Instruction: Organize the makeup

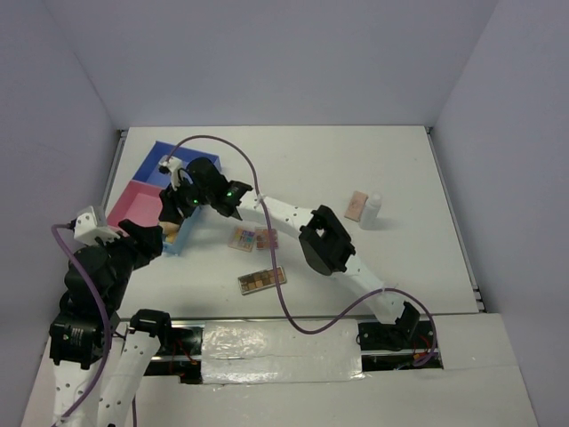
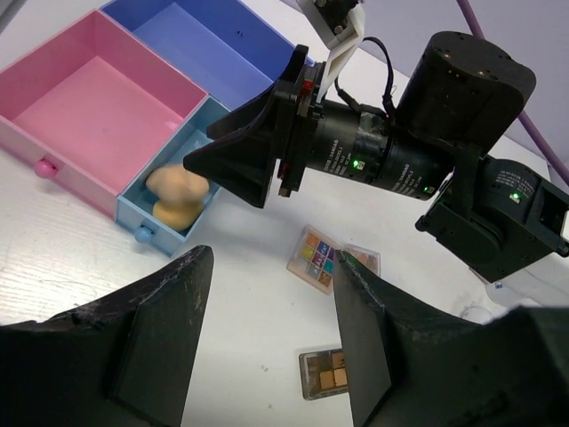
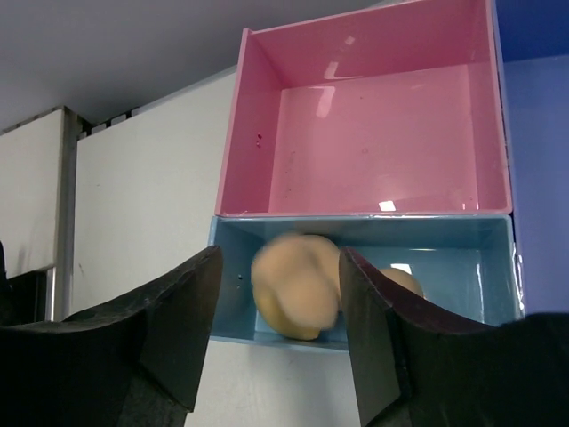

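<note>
Bright, even light is coming from overhead. The white surface [image 1: 356,178] right of the tray [image 1: 133,205] is nearly washed out, with only soft shadows under the arms. On your right wrist view, a peach sponge [image 3: 298,285] in the tray's teal compartment is smeared with blur. Small glare spots sit on the pink floor behind it. The right end effector [image 3: 280,258] looms dark and soft-edged.

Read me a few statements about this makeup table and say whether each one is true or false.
The sponges lie in the pink compartment. False: they sit in the light-blue compartment; the pink compartment holds nothing.
The left gripper is open and holds nothing. True.
The white bottle stands beside the beige compact. True.
The eyeshadow palettes are in the tray. False: they lie on the table, outside the tray.
</note>
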